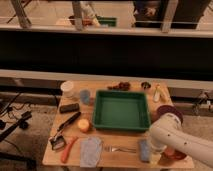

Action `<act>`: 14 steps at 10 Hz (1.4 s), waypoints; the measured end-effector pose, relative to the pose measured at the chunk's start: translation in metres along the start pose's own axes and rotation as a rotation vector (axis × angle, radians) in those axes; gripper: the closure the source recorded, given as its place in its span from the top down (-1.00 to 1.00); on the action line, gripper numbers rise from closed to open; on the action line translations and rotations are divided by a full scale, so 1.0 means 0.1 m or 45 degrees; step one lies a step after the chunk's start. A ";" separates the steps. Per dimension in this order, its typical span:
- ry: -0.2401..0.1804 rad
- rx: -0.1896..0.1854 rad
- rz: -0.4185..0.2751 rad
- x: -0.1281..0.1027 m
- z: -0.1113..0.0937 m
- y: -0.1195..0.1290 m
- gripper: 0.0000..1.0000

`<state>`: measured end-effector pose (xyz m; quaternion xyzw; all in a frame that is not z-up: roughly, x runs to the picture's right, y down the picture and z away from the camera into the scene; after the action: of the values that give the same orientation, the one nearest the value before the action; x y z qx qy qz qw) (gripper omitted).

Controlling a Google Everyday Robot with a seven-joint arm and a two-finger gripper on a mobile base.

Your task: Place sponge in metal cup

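The sponge [144, 150], a small blue-grey block, lies on the wooden table near the front edge, right of a fork. The metal cup [145, 85], small and dark, stands at the back of the table, behind the green tray's right corner. My white arm [172, 134] reaches in from the lower right. My gripper [154, 147] is low at its end, right beside the sponge on its right side. The arm hides how the gripper meets the sponge.
A green tray [121, 122] fills the middle. Left of it are a white cup [67, 89], a blue-grey plastic cup [85, 96], a black block [69, 107], an orange fruit [83, 125], a brush [65, 133], a carrot [68, 149] and a grey cloth [90, 151]. A dark red bowl [169, 111] and a bottle [158, 93] are at the right.
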<state>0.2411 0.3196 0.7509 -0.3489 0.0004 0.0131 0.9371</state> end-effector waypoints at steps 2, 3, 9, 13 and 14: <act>-0.057 -0.026 0.012 0.00 0.05 0.00 0.60; -0.069 -0.031 0.018 0.02 0.06 0.02 0.60; -0.077 -0.038 0.017 -0.01 0.11 0.03 0.60; -0.085 -0.034 -0.002 -0.04 0.13 0.05 0.56; -0.088 -0.033 -0.005 -0.04 0.13 0.06 0.41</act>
<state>0.2373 0.3323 0.7567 -0.3604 -0.0328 0.0235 0.9319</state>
